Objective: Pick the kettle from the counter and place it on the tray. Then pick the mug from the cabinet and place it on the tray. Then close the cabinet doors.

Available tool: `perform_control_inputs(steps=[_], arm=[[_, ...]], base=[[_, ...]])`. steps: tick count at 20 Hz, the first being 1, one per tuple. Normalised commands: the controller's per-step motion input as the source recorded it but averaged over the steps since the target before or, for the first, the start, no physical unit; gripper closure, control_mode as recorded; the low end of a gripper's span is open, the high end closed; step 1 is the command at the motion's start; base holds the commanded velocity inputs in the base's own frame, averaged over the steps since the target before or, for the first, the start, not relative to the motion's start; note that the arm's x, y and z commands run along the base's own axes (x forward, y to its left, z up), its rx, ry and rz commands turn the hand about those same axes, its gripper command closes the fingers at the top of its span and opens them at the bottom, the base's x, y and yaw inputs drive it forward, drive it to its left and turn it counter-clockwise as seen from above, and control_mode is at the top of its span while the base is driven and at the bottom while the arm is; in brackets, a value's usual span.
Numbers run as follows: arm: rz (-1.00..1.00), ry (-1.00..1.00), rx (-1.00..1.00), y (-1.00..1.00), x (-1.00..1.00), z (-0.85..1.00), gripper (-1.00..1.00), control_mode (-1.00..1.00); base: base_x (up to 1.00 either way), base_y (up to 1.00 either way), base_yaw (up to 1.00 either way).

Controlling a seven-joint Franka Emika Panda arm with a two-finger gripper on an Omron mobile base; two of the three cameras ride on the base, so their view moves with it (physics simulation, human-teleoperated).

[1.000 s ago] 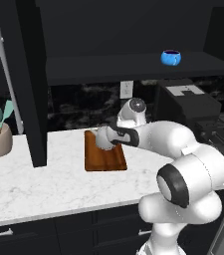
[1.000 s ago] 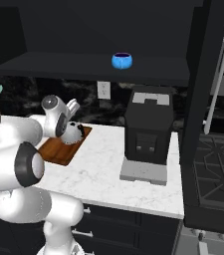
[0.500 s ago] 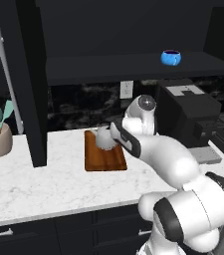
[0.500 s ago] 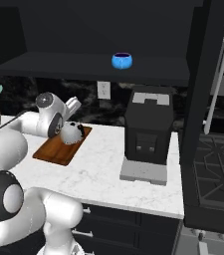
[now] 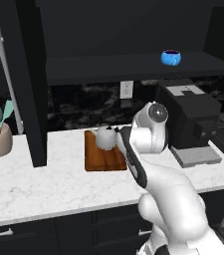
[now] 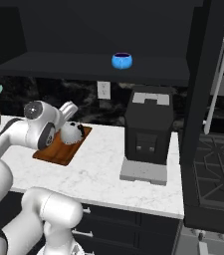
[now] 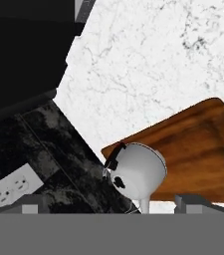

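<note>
At centre of the left base frame sits the kettle (image 5: 105, 137) on the tray (image 5: 103, 157), on the worktop (image 5: 44, 184). Fingers (image 7: 189, 201) spread wide, grasping nothing, now pulled up and off the kettle compared with a moment ago. Looks like step one done; next the mug (image 5: 170, 57), upper right on the cabinet (image 5: 133, 67) shelf. No readable brands or writing anywhere.
</note>
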Motion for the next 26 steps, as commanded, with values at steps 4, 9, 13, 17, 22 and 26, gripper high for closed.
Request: perform_control_inputs(steps=[4,9,13,17,22,26], arm=[[-0.14,-0.04,0.04,0.00,-0.55,0.47,-1.00,-1.00],[-0.17,0.00,0.08,0.00,-0.19,0.62,-1.00,-1.00],[-0.16,0.00,0.06,0.00,-0.14,0.65,-1.00,-1.00],[-0.13,0.00,0.03,0.00,-0.11,0.61,-1.00,-1.00],[-0.10,0.00,0.01,0.02,0.00,0.45,-1.00,-1.00],[-0.15,0.00,0.00,0.15,-0.03,0.15,-1.00,-1.00]], base=[[0.00,0.00,0.00],[0.00,0.00,0.00],[0.00,0.00,0.00],[0.00,0.00,0.00],[0.00,0.00,0.00],[0.00,0.00,0.00]])
